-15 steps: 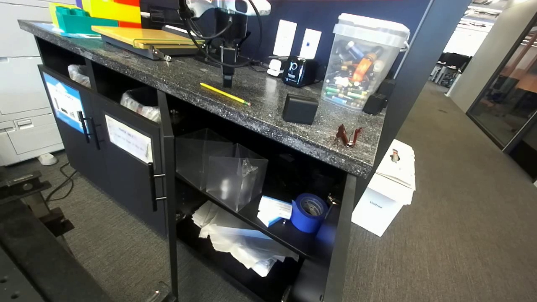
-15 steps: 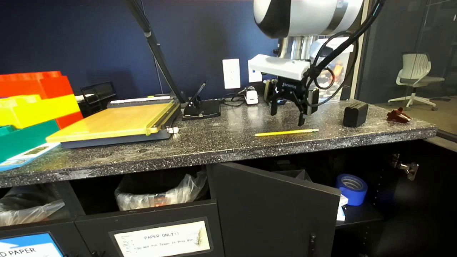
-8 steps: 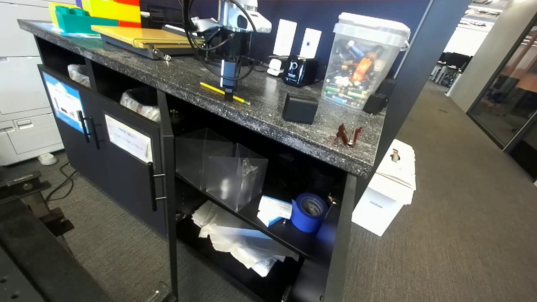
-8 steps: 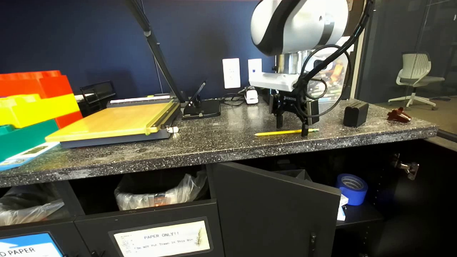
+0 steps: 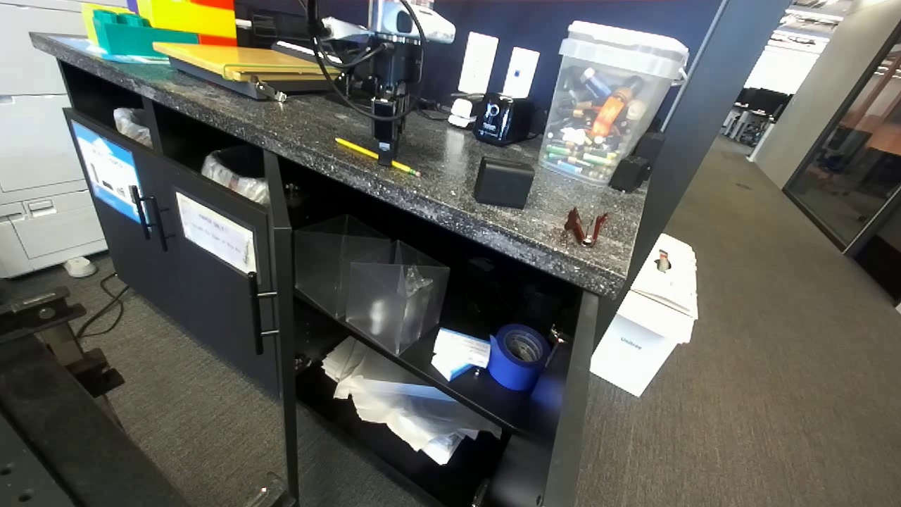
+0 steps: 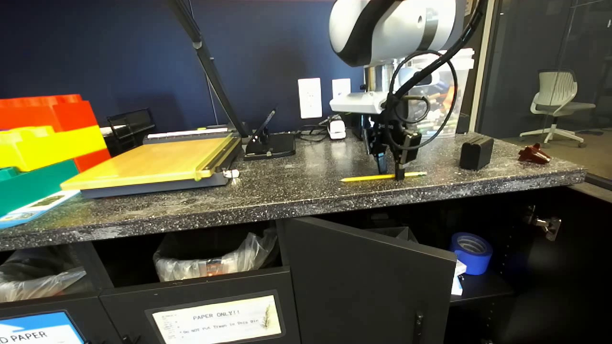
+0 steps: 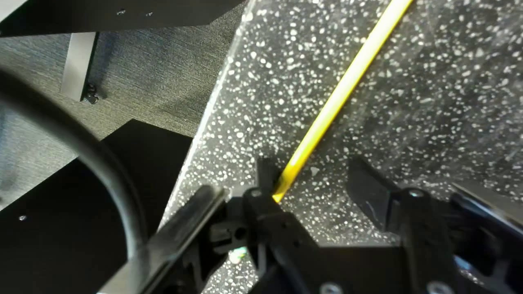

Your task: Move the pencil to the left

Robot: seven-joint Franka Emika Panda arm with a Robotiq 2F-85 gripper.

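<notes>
We're watching the end effector [image 7: 311,177] standing spread astride the pencil [image 7: 340,96], one finger [image 7: 267,173] just beside it, and we're seeing the pencil lying on the table [image 6: 287,186], near its front edge

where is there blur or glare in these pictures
In the wrist view, the cable and fingers look blurred, the pencil washes pale toward the top; in both exterior views, the countertop catches whitish glare; in an exterior view, the paper sign has unreadable small print.
</notes>
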